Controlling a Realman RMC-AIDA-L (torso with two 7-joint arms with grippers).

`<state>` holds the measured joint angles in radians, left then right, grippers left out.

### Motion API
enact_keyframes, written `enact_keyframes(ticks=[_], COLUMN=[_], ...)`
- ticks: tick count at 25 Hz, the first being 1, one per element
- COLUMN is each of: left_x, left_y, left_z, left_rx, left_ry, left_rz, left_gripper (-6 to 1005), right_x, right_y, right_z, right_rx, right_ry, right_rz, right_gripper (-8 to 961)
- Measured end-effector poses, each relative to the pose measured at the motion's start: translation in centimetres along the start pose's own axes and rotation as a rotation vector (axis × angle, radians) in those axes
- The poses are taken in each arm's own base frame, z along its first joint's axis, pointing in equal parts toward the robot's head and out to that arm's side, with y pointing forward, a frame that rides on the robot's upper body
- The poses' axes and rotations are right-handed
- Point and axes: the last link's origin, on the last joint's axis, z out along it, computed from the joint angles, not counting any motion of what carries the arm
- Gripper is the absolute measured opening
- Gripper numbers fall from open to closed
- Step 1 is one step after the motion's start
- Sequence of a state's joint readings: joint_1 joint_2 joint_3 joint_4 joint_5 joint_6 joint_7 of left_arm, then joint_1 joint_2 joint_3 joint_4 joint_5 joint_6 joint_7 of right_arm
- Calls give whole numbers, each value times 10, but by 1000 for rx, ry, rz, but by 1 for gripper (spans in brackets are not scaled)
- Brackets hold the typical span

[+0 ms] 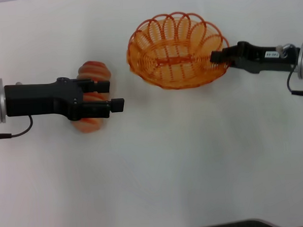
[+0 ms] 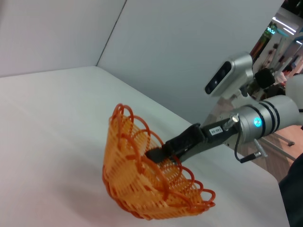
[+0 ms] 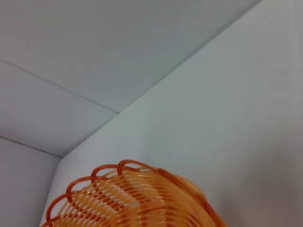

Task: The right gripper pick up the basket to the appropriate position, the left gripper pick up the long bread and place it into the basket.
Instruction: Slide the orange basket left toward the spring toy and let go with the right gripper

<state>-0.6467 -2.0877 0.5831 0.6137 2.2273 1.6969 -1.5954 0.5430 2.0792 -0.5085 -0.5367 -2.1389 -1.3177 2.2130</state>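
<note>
- Labels: the right hand (image 1: 215,56) carries a small white label (image 1: 270,54) on its black arm; the characters on it are too small to read. The same label (image 2: 215,129) shows in the left wrist view, also unreadable.
- The basket (image 1: 177,50) is an oval of orange wire with a looped, scalloped rim and an open lattice floor.
- The right hand is closed on the rim of the basket at the basket's right end. In the left wrist view the basket (image 2: 147,182) is tilted, with its open side turned toward the right hand (image 2: 156,153).
- The long bread (image 1: 92,104) is a pale peach loaf crossed by orange-red ridged stripes. It lies on the white tabletop (image 1: 194,157), well apart from the basket, on the robot's left.
- The left hand (image 1: 112,96) is directly above the long bread, fingers spread wide; both ends of the loaf show past the fingers.
- The right wrist view shows the looped rim and part of the woven body of the basket (image 3: 128,198).
</note>
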Motion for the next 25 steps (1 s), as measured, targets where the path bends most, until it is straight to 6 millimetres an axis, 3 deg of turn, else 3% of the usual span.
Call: enact_keyframes(ticks=[7, 17, 25], left_x=[-1, -3, -2], left_y=[0, 1, 1], left_z=[-2, -2, -2], left_rx=[2, -1, -2], left_ry=[2, 2, 1], left_rz=[-2, -4, -2], left_gripper=[822, 823, 823], right_x=[11, 13, 16], right_y=[-8, -16, -16], right_z=[6, 1, -5], right_rx=[20, 28, 0], right_ry=[-4, -52, -65], right_rz=[59, 97, 99], right_gripper=[120, 138, 482])
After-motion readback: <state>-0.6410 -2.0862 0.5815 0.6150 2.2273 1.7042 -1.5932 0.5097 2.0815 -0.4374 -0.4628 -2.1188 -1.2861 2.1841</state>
